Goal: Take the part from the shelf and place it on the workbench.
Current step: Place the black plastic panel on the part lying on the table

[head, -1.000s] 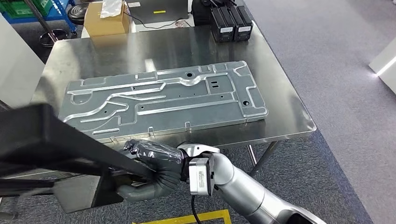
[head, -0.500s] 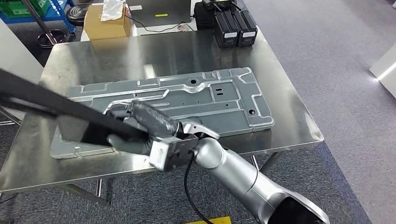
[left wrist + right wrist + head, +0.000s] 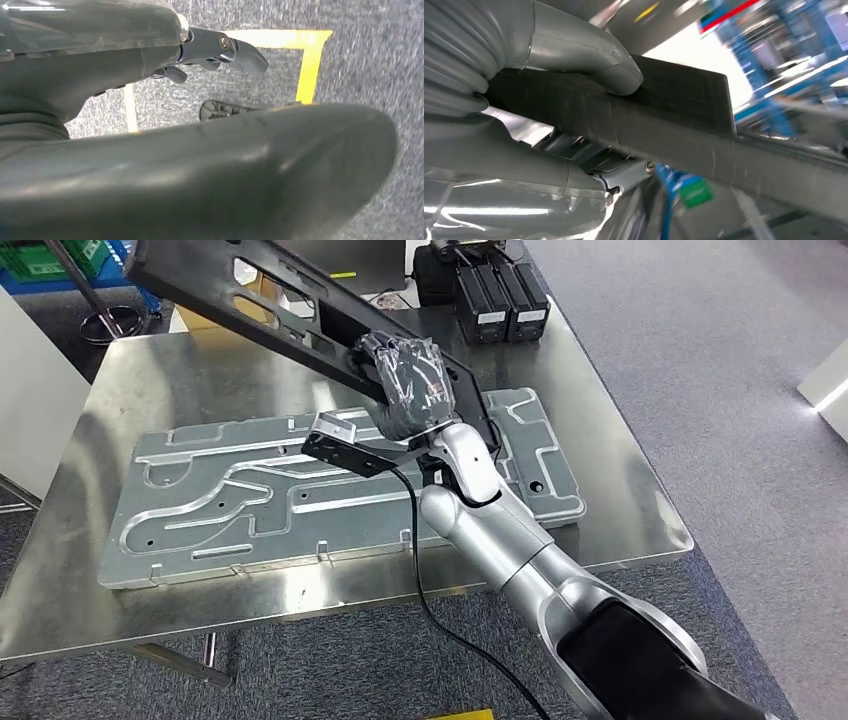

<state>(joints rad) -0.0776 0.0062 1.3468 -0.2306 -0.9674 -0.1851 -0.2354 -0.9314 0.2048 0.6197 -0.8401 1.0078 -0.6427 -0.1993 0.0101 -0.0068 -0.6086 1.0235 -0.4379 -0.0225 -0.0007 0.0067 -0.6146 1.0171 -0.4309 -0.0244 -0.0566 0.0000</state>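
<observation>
The right hand [image 3: 524,115] grips a long black part [image 3: 684,125], its thick grey thumb [image 3: 589,55] pressed on one face and darker fingers [image 3: 624,172] wrapped under the other. Beyond it, blurred blue racking [image 3: 784,55] and something small and green [image 3: 696,192].

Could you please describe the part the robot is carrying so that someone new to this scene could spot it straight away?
Start at the steel workbench, where a large pale stamped metal plate lies flat. Above its far right end, the robot's right hand grips a long black panel with cut-out slots. Unlike the silver plate, it is black, tilted and held in the air.
</observation>
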